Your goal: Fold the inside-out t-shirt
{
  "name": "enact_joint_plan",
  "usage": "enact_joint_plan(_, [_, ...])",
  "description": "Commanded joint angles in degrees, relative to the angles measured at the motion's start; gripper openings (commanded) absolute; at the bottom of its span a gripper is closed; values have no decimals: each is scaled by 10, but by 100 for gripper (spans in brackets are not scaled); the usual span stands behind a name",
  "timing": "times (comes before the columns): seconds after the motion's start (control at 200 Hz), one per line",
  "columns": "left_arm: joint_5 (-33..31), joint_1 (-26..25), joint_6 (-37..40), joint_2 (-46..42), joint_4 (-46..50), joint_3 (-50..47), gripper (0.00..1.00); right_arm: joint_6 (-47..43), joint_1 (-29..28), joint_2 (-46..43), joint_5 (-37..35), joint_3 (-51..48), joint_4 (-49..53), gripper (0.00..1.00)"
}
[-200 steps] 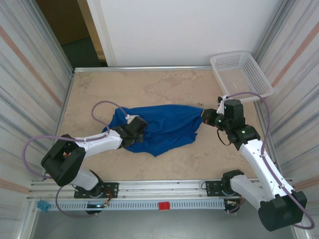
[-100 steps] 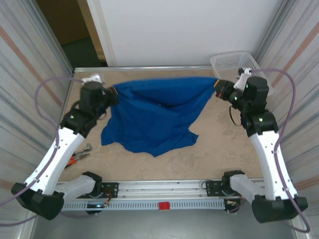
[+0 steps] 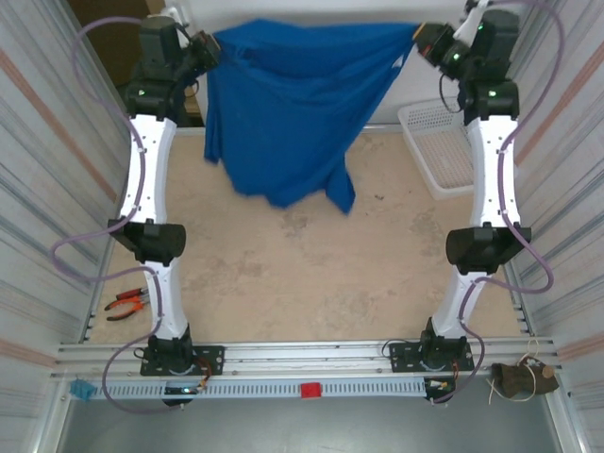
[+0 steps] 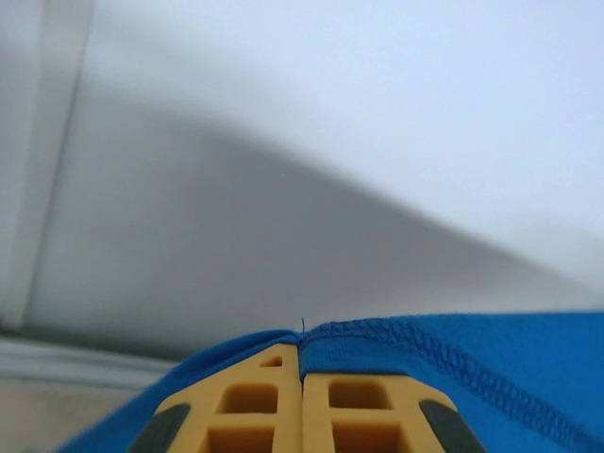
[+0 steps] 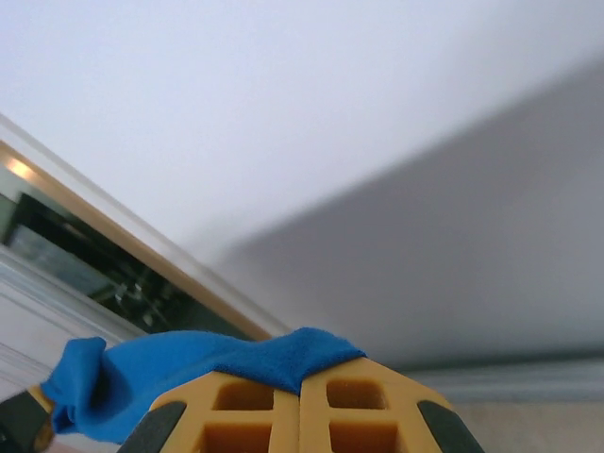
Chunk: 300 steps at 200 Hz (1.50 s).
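The inside-out t-shirt (image 3: 288,104) hangs in the air btw the two pincers. Its top edge is stretched nearly straight from one to the other, and the rest drops below them in loose folds w/ an uneven lower edge. Can't tell from above whether the lowest tip touches the table (image 3: 311,283).

The left pincer (image 3: 206,47) is clamped tight on one top corner. Seen from its wrist, the yellow pads (image 4: 245,415) sit flush together, w/ a stitched blue hem caught at their tips and running off to one side. The right pincer (image 3: 422,38) is likewise closed on the opposite corner, w/ a small tuft of blue cloth poking out over its pads (image 5: 359,406). Both arms reach up high, approx level w/ each other.

Progress, imo: early. The shirt is picked up and spread by two corners, and that's the done part. There's no fold in it yet; it's one hanging sheet, bunched toward the middle, not flat. The side facing me is plain blue, no print to see.

Left to do, I'd say: lay it flat on the table beneath the pincers, smooth it out, then bring sleeves and body over.

The white basket (image 3: 444,151) sits down beneath the right pincer, near the shirt's hanging side but apart from it. The red-handled pliers (image 3: 125,302) lie well below the left pincer, out by that arm's base
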State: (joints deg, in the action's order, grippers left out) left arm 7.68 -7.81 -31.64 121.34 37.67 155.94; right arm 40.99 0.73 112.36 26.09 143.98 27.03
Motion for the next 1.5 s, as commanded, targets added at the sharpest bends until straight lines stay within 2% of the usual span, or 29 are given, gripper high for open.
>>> enact_joint_plan(0.0, [39, 14, -46, -92, -42, -24, 0, 44, 9, -28, 32, 90, 11, 0])
enact_joint_plan(0.06, [48, 15, -52, -160, -97, -156, 0, 37, 7, -62, 41, 45, 7, 0])
enact_joint_plan(0.145, [63, 14, -47, -234, -134, -314, 0, 13, -8, -155, 39, -124, -37, 0])
enact_joint_plan(0.271, [81, 7, -31, -327, -190, -561, 0, -9, -39, -335, 5, -479, -128, 0])
enact_joint_plan(0.441, [109, -1, -29, -407, -280, -880, 0, -5, -92, -532, -61, -890, -163, 0])
enact_joint_plan(0.491, [113, -3, -28, -421, -308, -962, 15, 5, -116, -573, -85, -989, -167, 0])
enact_joint_plan(0.551, [109, -3, -29, -435, -324, -1039, 38, 19, -145, -605, -99, -1086, -173, 0])
enact_joint_plan(0.606, [107, -6, -29, -453, -330, -1092, 49, 28, -176, -627, -121, -1149, -173, 0])
enact_joint_plan(0.731, [55, -39, -32, -530, -287, -1168, 61, 30, -229, -682, -176, -1204, -132, 0])
enact_joint_plan(0.837, [-38, -100, -38, -588, -218, -1187, 64, 24, -235, -723, -199, -1208, -94, 0])
enact_joint_plan(0.917, [-116, -136, -43, -598, -168, -1186, 67, 17, -235, -738, -209, -1203, -75, 0])
enact_joint_plan(0.987, [-144, -138, -49, -579, -152, -1183, 69, 12, -233, -736, -211, -1199, -74, 0])
enact_joint_plan(1.117, [-145, -119, -35, -507, -170, -1164, 70, 2, -231, -706, -207, -1187, -85, 0])
enact_joint_plan(1.252, [-117, -92, -4, -432, -223, -1138, 69, -2, -232, -687, -205, -1177, -98, 0])
enact_joint_plan(1.498, [-80, -81, 54, -345, -282, -1105, 68, -6, -231, -683, -208, -1166, -95, 0])
